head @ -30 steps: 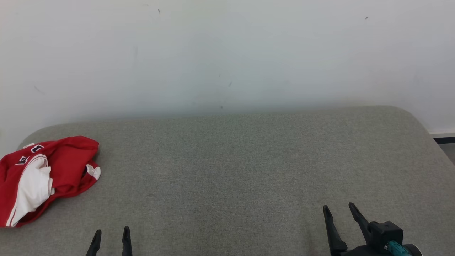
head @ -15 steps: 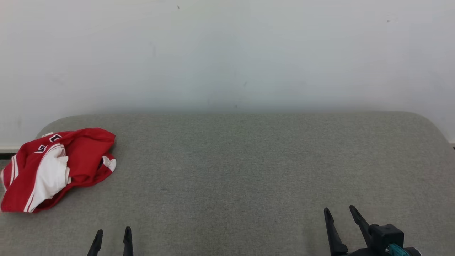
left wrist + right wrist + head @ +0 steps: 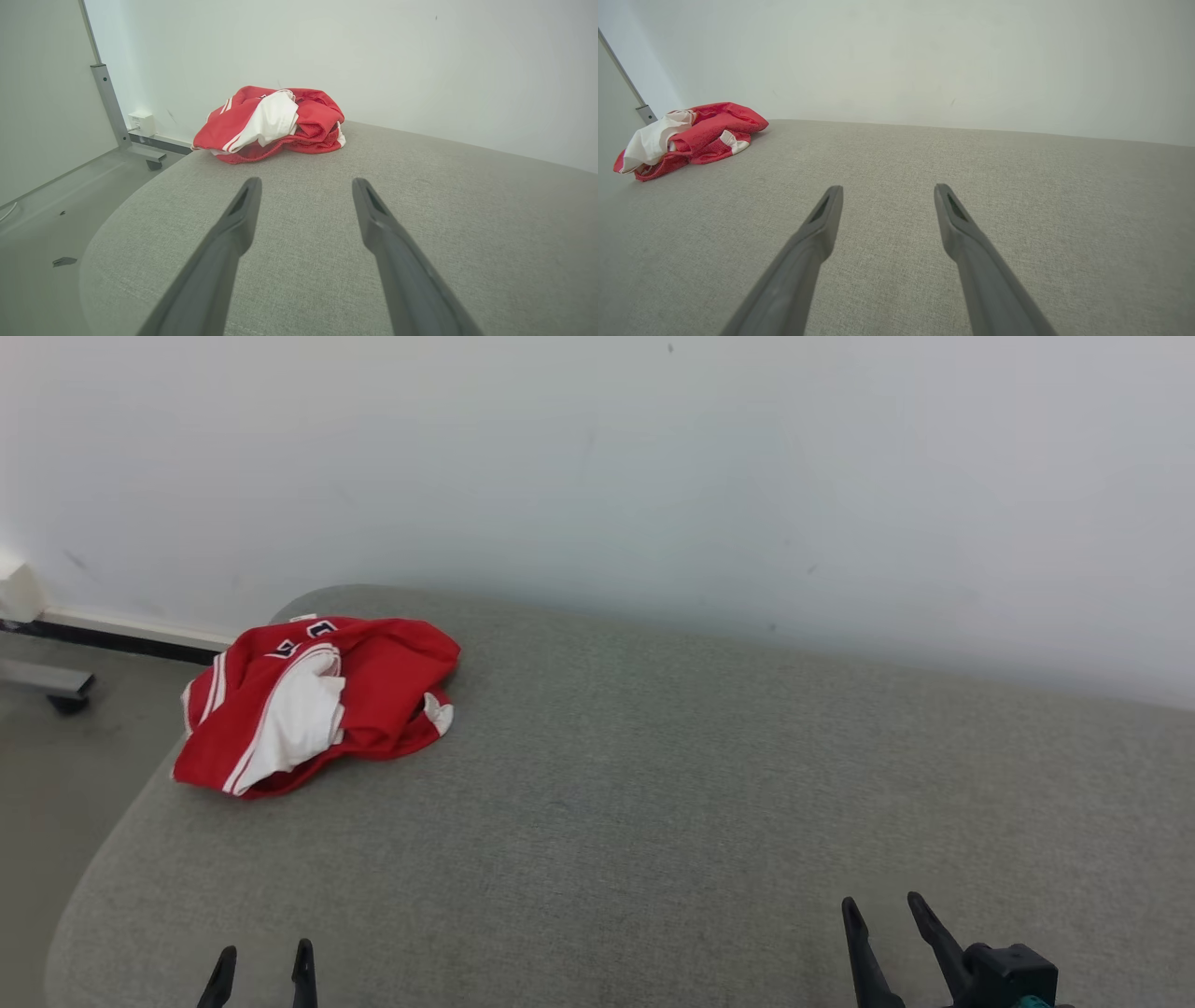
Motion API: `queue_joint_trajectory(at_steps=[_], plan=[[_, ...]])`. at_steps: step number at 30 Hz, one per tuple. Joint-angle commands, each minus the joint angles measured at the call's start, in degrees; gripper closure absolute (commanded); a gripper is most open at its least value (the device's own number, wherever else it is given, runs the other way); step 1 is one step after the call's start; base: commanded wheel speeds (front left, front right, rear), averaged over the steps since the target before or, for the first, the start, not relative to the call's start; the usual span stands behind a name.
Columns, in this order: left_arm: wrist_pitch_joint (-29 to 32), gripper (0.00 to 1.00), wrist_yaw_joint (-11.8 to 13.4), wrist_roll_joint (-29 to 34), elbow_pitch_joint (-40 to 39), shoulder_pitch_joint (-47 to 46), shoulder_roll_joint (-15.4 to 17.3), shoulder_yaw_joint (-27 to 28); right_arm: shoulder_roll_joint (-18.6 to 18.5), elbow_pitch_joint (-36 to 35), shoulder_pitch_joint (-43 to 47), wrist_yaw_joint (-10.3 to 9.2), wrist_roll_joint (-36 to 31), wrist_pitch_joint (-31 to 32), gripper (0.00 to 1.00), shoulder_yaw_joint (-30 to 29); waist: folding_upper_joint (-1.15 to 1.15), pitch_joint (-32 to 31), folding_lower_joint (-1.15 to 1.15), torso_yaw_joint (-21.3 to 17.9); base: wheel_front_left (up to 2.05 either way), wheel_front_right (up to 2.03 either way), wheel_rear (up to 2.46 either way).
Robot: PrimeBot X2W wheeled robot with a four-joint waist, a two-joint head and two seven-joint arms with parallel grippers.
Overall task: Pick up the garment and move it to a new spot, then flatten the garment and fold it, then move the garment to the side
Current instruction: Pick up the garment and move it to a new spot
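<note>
**Left hand (image 3: 265,959) and right hand (image 3: 881,902) hovering apart, garment (image 3: 317,705) lying crumpled**

Both hands are hanging over the surface's (image 3: 653,784) near edge, spread wide and gripping nothing. The red-and-white garment is sitting at the far-left corner, well apart from them, its long axis slanting from the left edge toward the back edge.

Soft red-and-white mesh cloth garment (image 3: 317,702) lies on coarse matt grey woven upholstery (image 3: 653,784) below a smooth matt wall (image 3: 597,476).
</note>
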Motion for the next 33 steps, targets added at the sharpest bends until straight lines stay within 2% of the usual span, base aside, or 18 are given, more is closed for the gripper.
queue_joint_trajectory(at_steps=[1, 7, 22, 28, 33], plan=[[-0.02, 0.00, 0.16, -0.10, -0.36, 0.64, 0.35, 0.00, 0.03, 0.30, -0.11, 0.07, 0.24, -0.31, 0.00, 0.13, 0.00, 0.02, 0.00, 5.84, 0.00, 0.00, 0.00], [0.29, 0.00, 0.55, -0.61, -1.46, 1.39, 1.20, 0.70, 0.04, 1.63, -1.48, 0.07, 1.68, -1.27, 0.00, 1.93, 0.00, 0.41, 0.00, 10.11, 0.00, 0.00, 0.00], [-0.36, 0.00, 2.38, -1.92, -3.80, 3.57, 1.41, 2.39, 0.01, 6.05, -6.81, 0.06, 2.01, -2.48, 0.00, 5.57, 0.00, 2.04, 0.00, 11.54, 0.00, 0.00, 0.00], [-0.03, 0.00, 2.08, -2.29, -3.41, 3.30, 1.88, 2.18, 0.01, 6.84, -6.53, 0.06, 2.25, -3.00, 0.00, 5.97, 0.00, 2.02, 0.00, 11.50, 0.00, 0.00, 0.00], [3.12, 0.00, 0.28, -3.43, -1.99, -1.45, 3.93, 1.97, 0.02, 6.73, -5.73, 0.06, 1.89, -3.02, 0.00, 5.51, 0.00, 2.54, 0.00, 11.81, 0.00, 0.00, 0.00]])
